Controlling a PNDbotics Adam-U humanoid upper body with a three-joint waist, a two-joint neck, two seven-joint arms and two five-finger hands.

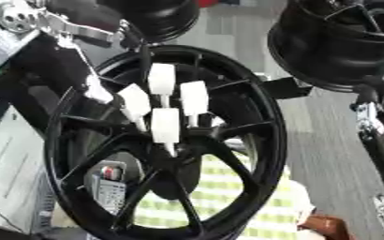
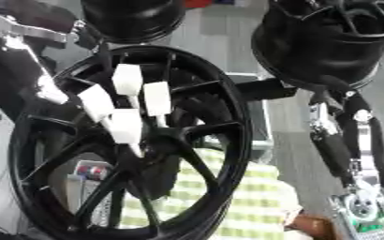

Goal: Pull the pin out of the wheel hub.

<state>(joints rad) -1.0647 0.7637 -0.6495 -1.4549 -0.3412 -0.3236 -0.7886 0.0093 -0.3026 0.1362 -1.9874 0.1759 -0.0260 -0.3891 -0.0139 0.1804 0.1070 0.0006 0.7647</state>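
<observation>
At the far left a pale sheet or panel (image 1: 11, 159) slants down the edge of the view, with the left arm's black and silver links (image 1: 60, 23) crossing above it from the upper corner. Below those links a white piece (image 1: 97, 91) lies against the rim's left side; whether it belongs to the left hand, and how that hand's fingers stand, I cannot tell.

The black wheel hub (image 1: 265, 126) fills the middle, lying nearly flat, face up, with its spokes meeting at a dark centre. Four white pins (image 1: 165, 124) stick out of that centre in a close cluster — blocky heads on thin stems, the lowest one nearest the middle. Through the lower spokes show a yellow-green checked cloth (image 1: 228, 197) and a small grey box with red on it (image 1: 107, 180).

Behind, two more black wheels stand at the top: one above the hub (image 1: 158, 16), one at the upper right (image 1: 335, 42). Grey floor (image 1: 326, 140) runs between them.

At the right edge the right arm (image 2: 335, 150) points forward — its silver hand shows at the lower right.
</observation>
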